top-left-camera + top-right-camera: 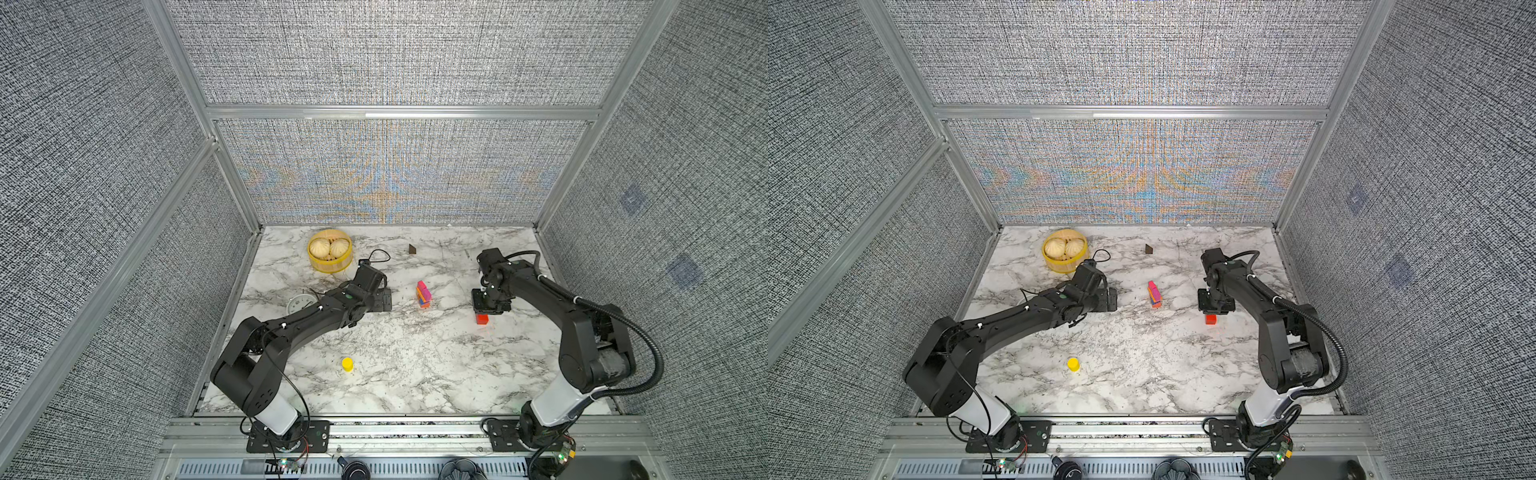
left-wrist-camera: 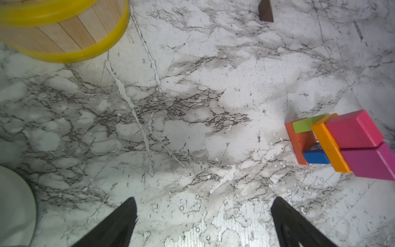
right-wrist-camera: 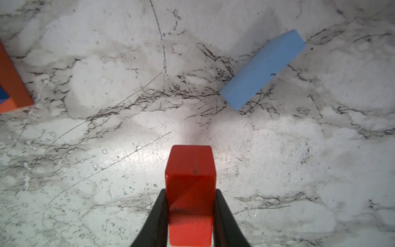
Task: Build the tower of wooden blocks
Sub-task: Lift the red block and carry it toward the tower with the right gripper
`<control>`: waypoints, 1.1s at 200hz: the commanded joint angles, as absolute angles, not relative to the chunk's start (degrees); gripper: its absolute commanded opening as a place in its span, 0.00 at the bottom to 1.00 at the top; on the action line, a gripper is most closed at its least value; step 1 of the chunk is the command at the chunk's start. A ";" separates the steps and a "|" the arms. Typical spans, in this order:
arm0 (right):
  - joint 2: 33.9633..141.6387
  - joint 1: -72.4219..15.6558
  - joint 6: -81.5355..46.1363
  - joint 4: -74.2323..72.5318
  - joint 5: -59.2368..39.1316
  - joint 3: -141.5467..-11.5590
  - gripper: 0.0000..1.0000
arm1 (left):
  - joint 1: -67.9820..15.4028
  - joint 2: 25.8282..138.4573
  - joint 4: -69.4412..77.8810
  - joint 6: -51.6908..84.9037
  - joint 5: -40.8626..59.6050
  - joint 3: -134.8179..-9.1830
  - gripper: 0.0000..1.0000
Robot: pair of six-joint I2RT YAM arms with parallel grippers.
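The tower (image 1: 424, 294) (image 1: 1154, 295) stands mid-table, a short stack of orange, blue, lime and pink blocks; in the left wrist view the tower (image 2: 342, 141) has two pink blocks on top. My right gripper (image 1: 483, 311) (image 1: 1211, 311) (image 3: 190, 190) is to its right, shut on a red block (image 1: 482, 319) (image 1: 1211, 319) (image 3: 190, 171) low over the table. My left gripper (image 1: 384, 299) (image 1: 1111, 299) (image 2: 205, 198) is open and empty, left of the tower. A yellow cylinder (image 1: 348, 364) (image 1: 1073, 364) stands near the front. A dark brown block (image 1: 412, 249) (image 1: 1149, 249) (image 2: 265, 10) lies at the back.
A light blue bar (image 3: 263, 68) lies flat beyond the red block. A yellow basket (image 1: 328, 266) (image 1: 1065, 266) (image 2: 64, 32) of buns stands at the back left. A white clock (image 1: 300, 303) (image 2: 15, 205) lies beside the left arm. Grey panels wall in the marble table.
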State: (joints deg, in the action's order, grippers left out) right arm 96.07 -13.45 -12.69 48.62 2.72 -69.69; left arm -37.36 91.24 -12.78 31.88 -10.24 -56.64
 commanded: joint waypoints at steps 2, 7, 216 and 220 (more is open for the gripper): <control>96.07 -14.44 -10.59 54.36 1.44 -72.52 0.24 | -36.79 90.47 -13.35 31.66 -8.11 -56.56 0.99; 96.16 -14.74 -10.33 55.06 1.20 -73.30 0.23 | -36.67 90.32 -13.44 31.64 -7.88 -56.58 0.99; 112.74 -28.92 -4.39 76.19 -0.43 -111.61 0.21 | -29.85 93.68 -14.06 28.67 -3.45 -63.97 0.99; 113.07 -29.01 -4.46 76.20 -0.56 -112.04 0.21 | -29.72 93.96 -13.99 28.58 -3.37 -64.22 0.99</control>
State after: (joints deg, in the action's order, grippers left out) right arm 111.50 -28.53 -5.23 73.47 -0.25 -109.69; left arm -30.28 92.75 -14.83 29.28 -4.43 -63.18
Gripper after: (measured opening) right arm 0.290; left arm 0.988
